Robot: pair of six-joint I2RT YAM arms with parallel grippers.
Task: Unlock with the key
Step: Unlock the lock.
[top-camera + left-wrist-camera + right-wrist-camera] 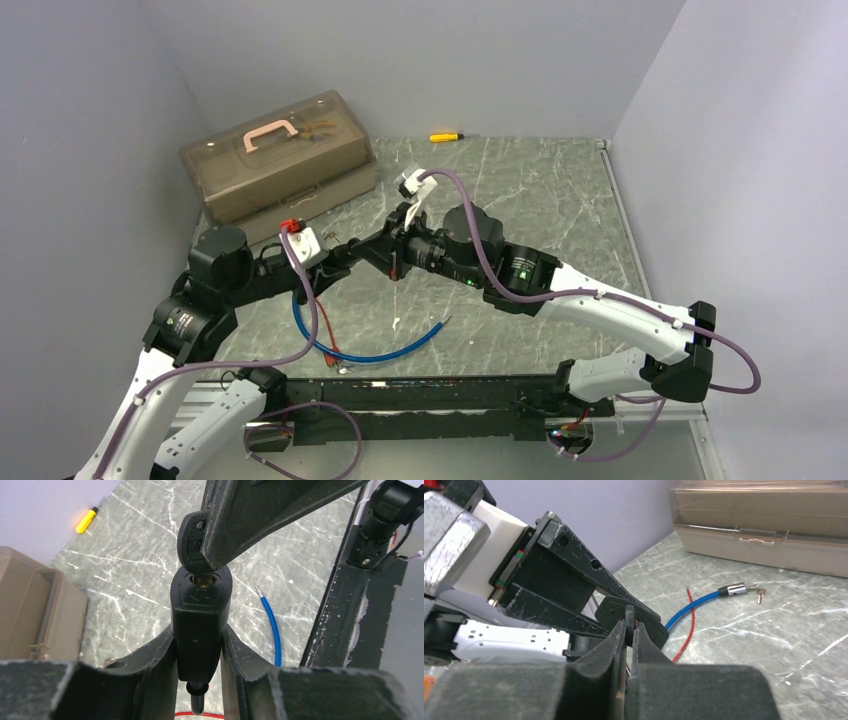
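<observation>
The left gripper (199, 652) is clamped on one black padlock (200, 610), held above the table (540, 200). The right gripper (629, 625) pinches one key (192, 547) seated in the padlock's keyhole. One blue cable (699, 602) and one yellow screwdriver (445, 136) lie on the table. One toolbox (275, 155) stands closed, its contents indistinct.

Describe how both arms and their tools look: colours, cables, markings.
Left arm and right arm: white lower links, black joint housings, mauve cable looped alongside each. Right arm shows green spots. Left tool and right tool: black wedge-shaped fingers, scuffed pale along edges.
</observation>
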